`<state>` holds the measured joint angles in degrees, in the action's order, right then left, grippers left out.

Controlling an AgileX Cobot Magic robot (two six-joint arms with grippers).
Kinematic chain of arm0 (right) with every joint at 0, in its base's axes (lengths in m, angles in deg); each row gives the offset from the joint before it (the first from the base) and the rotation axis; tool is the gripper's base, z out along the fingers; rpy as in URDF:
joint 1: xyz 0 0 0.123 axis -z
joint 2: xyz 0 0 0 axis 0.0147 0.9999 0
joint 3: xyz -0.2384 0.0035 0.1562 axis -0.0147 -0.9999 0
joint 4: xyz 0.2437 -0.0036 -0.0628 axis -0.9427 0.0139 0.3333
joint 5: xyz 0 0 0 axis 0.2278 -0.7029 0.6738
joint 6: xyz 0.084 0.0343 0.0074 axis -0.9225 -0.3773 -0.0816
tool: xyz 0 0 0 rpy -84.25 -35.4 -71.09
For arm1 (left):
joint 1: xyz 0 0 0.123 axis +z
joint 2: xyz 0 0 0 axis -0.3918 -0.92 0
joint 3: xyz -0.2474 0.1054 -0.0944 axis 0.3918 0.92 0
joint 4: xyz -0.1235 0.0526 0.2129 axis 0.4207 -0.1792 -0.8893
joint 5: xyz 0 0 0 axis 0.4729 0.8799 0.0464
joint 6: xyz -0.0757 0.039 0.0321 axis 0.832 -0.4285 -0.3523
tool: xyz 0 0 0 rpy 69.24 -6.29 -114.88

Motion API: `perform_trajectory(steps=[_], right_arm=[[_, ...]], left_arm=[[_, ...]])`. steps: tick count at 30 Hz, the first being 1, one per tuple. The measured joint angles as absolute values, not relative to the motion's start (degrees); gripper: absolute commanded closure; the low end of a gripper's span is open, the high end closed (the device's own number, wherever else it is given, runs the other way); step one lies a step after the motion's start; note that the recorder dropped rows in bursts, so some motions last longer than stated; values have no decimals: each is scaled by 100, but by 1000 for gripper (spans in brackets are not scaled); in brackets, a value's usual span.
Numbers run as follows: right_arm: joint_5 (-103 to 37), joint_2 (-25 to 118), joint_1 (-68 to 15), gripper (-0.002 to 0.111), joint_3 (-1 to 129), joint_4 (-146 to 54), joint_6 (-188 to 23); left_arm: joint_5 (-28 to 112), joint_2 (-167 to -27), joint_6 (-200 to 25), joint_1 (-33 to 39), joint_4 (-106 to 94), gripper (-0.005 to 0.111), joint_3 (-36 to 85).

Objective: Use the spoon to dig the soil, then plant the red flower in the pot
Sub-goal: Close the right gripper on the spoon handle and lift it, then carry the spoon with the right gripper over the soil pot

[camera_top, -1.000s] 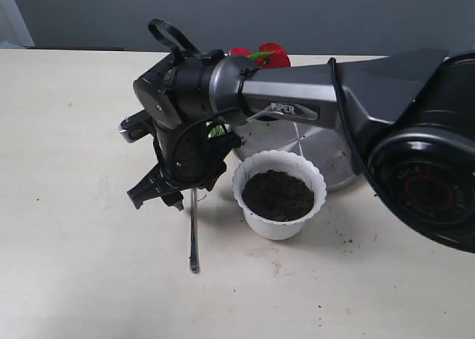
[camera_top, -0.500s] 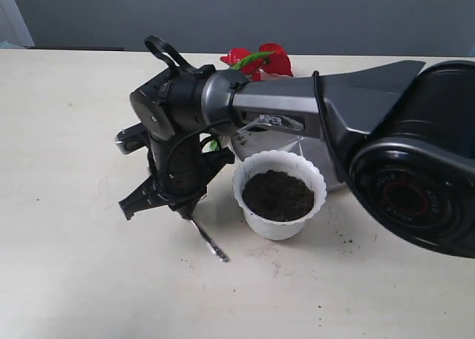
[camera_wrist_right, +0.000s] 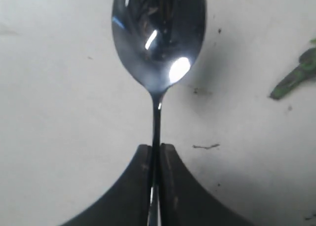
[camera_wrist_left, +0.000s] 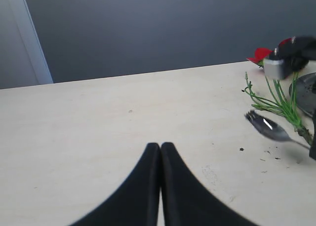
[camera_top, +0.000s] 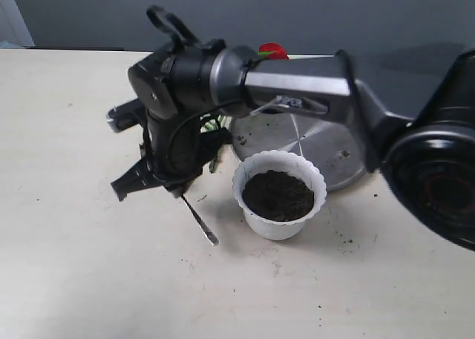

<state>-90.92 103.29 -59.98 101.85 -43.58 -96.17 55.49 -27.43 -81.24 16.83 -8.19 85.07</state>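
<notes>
- My right gripper point(camera_wrist_right: 155, 148) is pinched shut on the thin handle of the spoon point(camera_wrist_right: 157, 48). The handle's end slants down near the table point(camera_top: 74, 265), just beside the pot point(camera_top: 280, 224).
- My left gripper point(camera_wrist_left: 160, 148) is closed and empty, well apart.
- Risk: the slim handle could twist or slip in the jaws when it bites the soil point(camera_top: 278, 194).
- Risk: a low swing could tip the light pot or snag the red flower point(camera_top: 272, 51) behind my arm.

Steel plate point(camera_top: 330, 155) on beige table point(camera_top: 74, 265); grey wall point(camera_top: 334, 12).
</notes>
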Motion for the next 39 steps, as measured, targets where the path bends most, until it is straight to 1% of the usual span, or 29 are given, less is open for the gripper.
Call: perform_trajectory(steps=[7,10,13,16,19,22,27,33,39], right_arm=[[-8852,9161,-5998,108,10185,-4404,-9046],[-8859,8671,-5998,108,10185,-3921,-8839],[-9168,8277,-5998,108,10217,-2935,-8594],[-9921,8043,-5998,108,10220,-2019,-7932],[-10227,7960,-5987,108,10192,-1724,-7219],[-10264,7899,-5987,108,9998,-1903,-6773],[-10264,7763,-5998,108,9256,-2201,-6603],[-10269,7377,-5987,108,7982,-1267,-6584],[-10301,6655,-5987,108,6892,-507,-6032]], left_arm=[[5549,-2743,-8124,1683,-819,106,8507],[5549,-2743,-8124,1683,-819,106,8507],[5549,-2743,-8124,1683,-819,106,8507],[5549,-2743,-8124,1683,-819,106,8507],[5549,-2743,-8124,1683,-819,106,8507],[5549,-2743,-8124,1683,-819,106,8507],[5549,-2743,-8124,1683,-819,106,8507],[5549,-2743,-8124,1683,-819,106,8507],[5549,-2743,-8124,1683,-819,106,8507]])
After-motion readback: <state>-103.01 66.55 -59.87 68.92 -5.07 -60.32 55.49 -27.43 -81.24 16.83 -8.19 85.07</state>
